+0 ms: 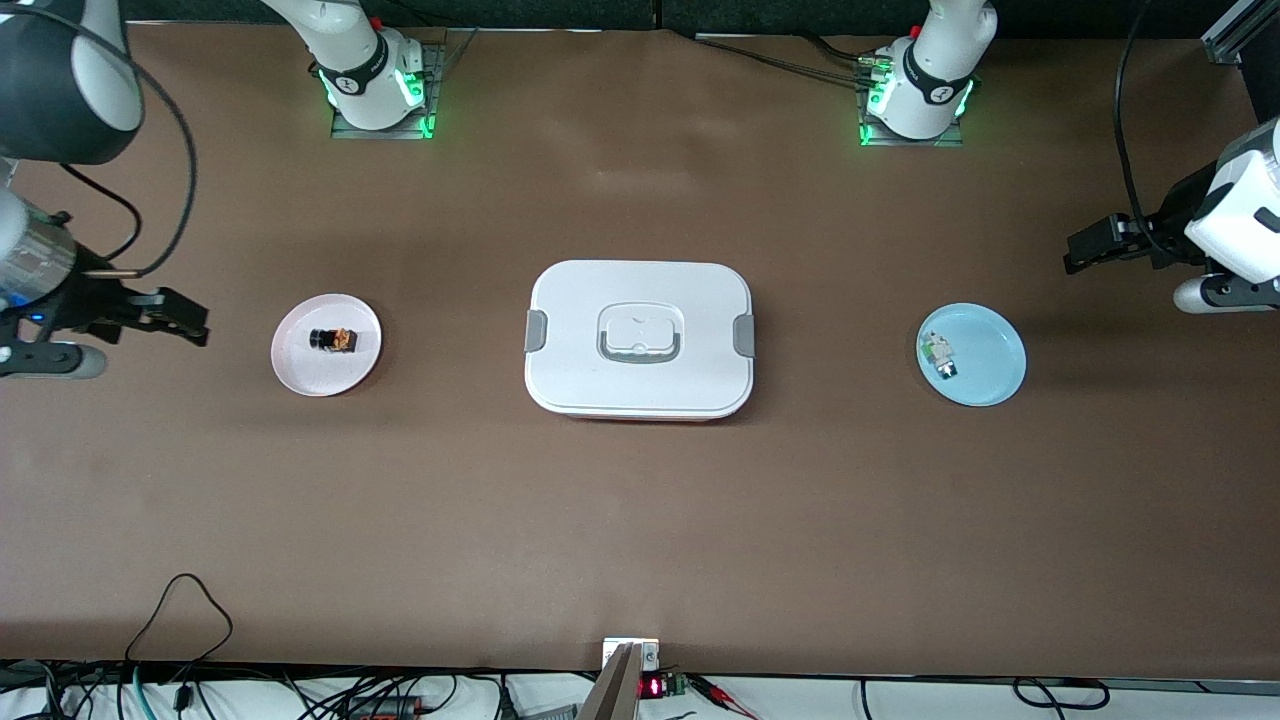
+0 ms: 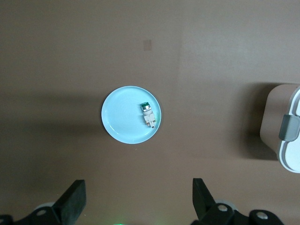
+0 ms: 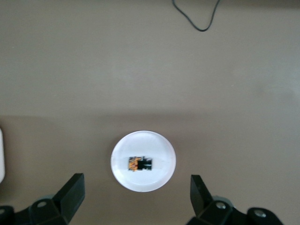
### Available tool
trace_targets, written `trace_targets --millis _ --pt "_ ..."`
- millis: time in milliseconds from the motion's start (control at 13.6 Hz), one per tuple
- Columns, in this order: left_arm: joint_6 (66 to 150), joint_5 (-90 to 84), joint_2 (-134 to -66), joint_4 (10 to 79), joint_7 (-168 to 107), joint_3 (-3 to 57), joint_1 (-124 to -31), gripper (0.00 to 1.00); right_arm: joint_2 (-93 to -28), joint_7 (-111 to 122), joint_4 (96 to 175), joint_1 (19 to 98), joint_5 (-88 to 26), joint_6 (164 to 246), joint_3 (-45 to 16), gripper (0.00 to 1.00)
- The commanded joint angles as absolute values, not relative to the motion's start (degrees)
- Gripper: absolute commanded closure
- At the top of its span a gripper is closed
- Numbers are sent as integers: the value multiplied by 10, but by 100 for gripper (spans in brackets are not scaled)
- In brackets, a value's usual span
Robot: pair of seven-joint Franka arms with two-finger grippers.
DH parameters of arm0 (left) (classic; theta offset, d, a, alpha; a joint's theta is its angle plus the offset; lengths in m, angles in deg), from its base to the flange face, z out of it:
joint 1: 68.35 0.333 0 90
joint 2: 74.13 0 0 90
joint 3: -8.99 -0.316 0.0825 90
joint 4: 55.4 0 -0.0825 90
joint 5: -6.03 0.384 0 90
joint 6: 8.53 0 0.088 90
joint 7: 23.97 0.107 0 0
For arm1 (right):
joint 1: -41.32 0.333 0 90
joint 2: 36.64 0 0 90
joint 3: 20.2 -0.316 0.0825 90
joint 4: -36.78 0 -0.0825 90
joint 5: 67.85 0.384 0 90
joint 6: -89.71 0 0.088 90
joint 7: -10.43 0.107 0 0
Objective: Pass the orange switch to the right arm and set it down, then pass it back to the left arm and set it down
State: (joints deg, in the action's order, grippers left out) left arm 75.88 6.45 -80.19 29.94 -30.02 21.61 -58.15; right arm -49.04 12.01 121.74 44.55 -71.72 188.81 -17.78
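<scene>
The orange switch (image 1: 332, 340) is a tiny black block with an orange cap, lying on its side on a pale pink plate (image 1: 300, 370) toward the right arm's end of the table. The right wrist view shows the switch (image 3: 140, 163) on that plate (image 3: 143, 183). My right gripper (image 1: 190, 318) (image 3: 136, 178) hangs open and empty over the table beside the pink plate. The white box (image 1: 640, 395) with grey clasps sits mid-table; its corner (image 2: 287, 140) shows in the left wrist view. My left gripper (image 1: 1078, 252) (image 2: 138, 183) hangs open and empty by the blue plate.
A light blue plate (image 1: 990, 375) (image 2: 119, 117) toward the left arm's end holds a small green-and-white component (image 1: 938, 355) (image 2: 149, 115). A black cable loop (image 1: 180, 600) (image 3: 197, 21) lies near the table's edge closest to the front camera, where a small device (image 1: 630, 655) also sits.
</scene>
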Motion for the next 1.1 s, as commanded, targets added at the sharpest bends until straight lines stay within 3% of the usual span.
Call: trace_targets --millis 0,294,810,1031 --pt "756 80 -802 291 -277 218 -582 0 -472 103 1220 450 -715 1884 -153 0" --pt "755 76 -802 291 -258 218 -582 0 -447 103 1221 448 -719 1819 -148 0" --pt "756 73 -802 291 -258 218 -582 0 -407 94 1304 419 -718 1885 -156 0" --pt "755 75 -801 291 -263 233 -582 0 -404 71 1302 374 -716 1899 -207 0"
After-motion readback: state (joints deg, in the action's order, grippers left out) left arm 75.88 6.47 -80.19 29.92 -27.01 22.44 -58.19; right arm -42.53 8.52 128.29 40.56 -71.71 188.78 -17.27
